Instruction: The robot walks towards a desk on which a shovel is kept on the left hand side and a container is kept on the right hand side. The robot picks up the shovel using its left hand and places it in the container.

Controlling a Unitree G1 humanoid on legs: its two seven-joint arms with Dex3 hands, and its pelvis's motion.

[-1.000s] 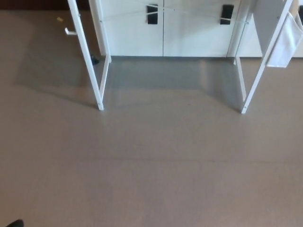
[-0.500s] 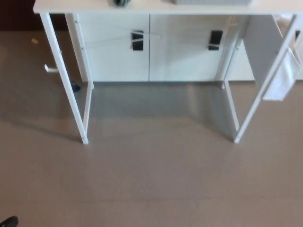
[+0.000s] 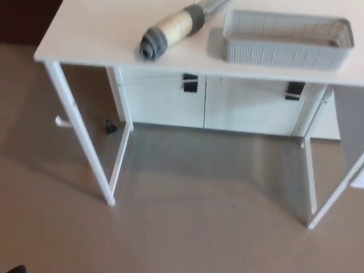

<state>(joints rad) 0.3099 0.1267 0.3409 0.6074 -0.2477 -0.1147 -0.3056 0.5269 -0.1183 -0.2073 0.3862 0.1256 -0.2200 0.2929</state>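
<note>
Nearest to me is the floor [image 3: 187, 227], a flat, matte grey-brown surface with a faint sheen, and at its bottom left corner a small dark shape pokes in, too little of it showing for me to say what it is. Neither of my hands shows, so I cannot tell whether my fingers are wide or closed. Standing on the floor are the thin white metal legs of the desk [image 3: 96, 40], square in section and slanting in my view. Behind them sits a white cabinet [image 3: 227, 108] with smooth flat doors and two small black handles, and a small dark object lies on the floor near its left foot. Higher up, the desk's top is a smooth, pale slab with a straight front edge. On its left part lies the shovel [image 3: 170, 28], handle end toward me: a rounded grip, tan in the middle with dark grey bands and a dark grey end cap, running diagonally up to the right into a greyish shaft cut off by the top edge. Just to its right stands the container [image 3: 284, 42], a light grey rectangular basket with finely ribbed walls. Half a second ago only the desk's front edge showed at the top; my view has since tipped up, so the top now fills the upper third.
</note>
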